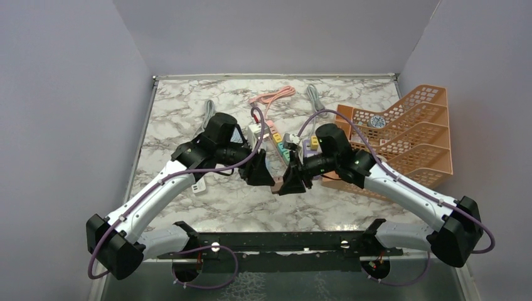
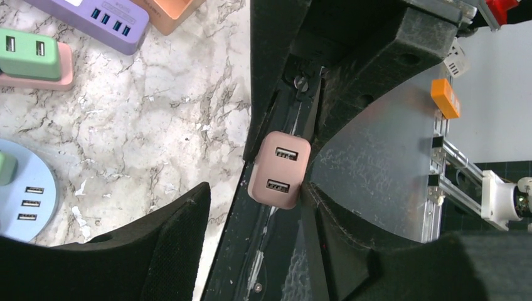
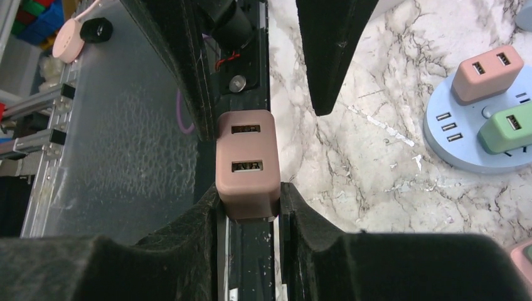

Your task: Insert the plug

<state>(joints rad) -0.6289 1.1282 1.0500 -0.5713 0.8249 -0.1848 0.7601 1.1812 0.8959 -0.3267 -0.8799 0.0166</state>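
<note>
Plug: dusty-pink plastic block charger with two USB ports, both facing my right wrist camera; clamped at its lower end between my right jaws, one pad on each side face; held off the white-and-grey marble worktop, near its front edge, between my two arms in the top view. My left jaws are part open and grip nothing; the plug sits in the gap between them, close against one finger, though I cannot tell whether they touch. Just beyond, on the worktop: round pale-blue power hub carrying a pink charger and a green one; purple USB strip nearby; orange plastic lattice rack to my right.
</note>
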